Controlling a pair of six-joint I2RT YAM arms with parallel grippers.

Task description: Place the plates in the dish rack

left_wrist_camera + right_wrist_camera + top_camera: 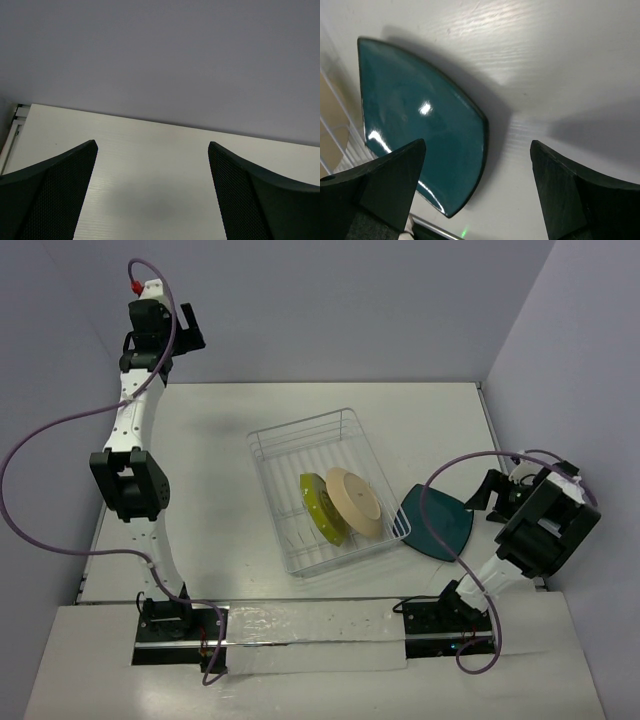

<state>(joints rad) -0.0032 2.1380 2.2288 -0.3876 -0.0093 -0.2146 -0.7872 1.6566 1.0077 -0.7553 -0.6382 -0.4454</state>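
Note:
The white wire dish rack (pixel 300 445) stands mid-table. A yellow-green plate (pixel 322 510) and a beige plate (pixel 353 502) stand on edge in its near right part. A dark teal plate (pixel 440 523) lies on the table just right of the rack, its left edge against the rack wall. It also shows in the right wrist view (pixel 420 125). My right gripper (pixel 480 498) (pixel 477 143) is open and empty, hovering over the teal plate's right rim. My left gripper (pixel 190 335) (pixel 152 143) is open and empty, raised at the far left by the back wall.
The rack's wires (pixel 332 127) and a bit of the beige plate (pixel 329 150) show at the left edge of the right wrist view. Walls close the table at the back and right. Purple cables loop beside both arms.

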